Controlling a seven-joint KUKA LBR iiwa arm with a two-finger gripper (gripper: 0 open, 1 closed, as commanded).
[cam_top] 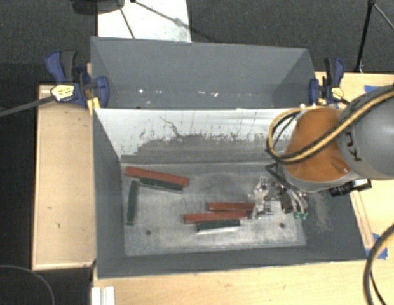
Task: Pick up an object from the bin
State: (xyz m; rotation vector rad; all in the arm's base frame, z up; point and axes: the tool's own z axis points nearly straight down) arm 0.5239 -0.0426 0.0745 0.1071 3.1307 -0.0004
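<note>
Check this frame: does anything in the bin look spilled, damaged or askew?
Nothing stands out. The red-brown bars and dark green bars lie flat inside the bin; the tool hangs beside the right-hand group. The back wall is scuffed.

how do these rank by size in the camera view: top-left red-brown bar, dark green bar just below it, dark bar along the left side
1. top-left red-brown bar, longest
2-3. dark green bar and left dark bar look alike, so unranked

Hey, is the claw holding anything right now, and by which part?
Cannot tell. The claw is at the right end of a red bar, but a grip isn't visible.
</note>
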